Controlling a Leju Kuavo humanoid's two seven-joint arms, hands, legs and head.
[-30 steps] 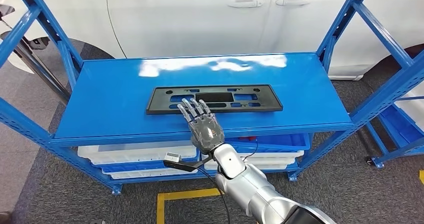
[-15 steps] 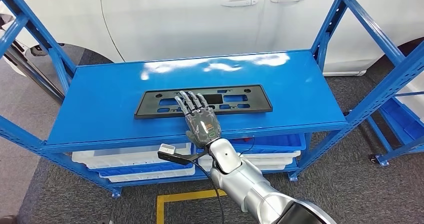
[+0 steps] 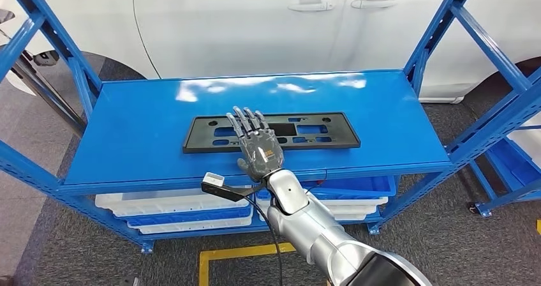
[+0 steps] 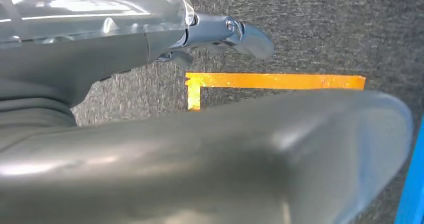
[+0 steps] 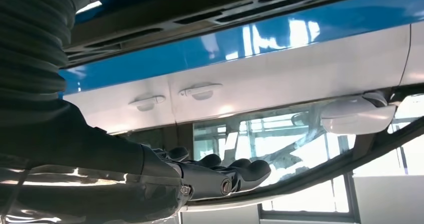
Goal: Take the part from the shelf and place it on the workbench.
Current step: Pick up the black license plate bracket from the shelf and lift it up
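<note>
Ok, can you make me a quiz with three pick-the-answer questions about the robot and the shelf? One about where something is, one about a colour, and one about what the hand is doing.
1. Where is the black part?
A. on the top shelf
B. on the floor
C. in a white bin

2. What colour is the shelf?
A. red
B. blue
C. green

3. What is the right hand doing?
A. holding the part up in the air
B. reaching over the part with fingers spread
C. gripping a car door handle

Answers:
1. A, the part lies flat on the top shelf.
2. B, its top and posts are all blue.
3. B, the fingers are apart over the part, which lies flat.
</note>
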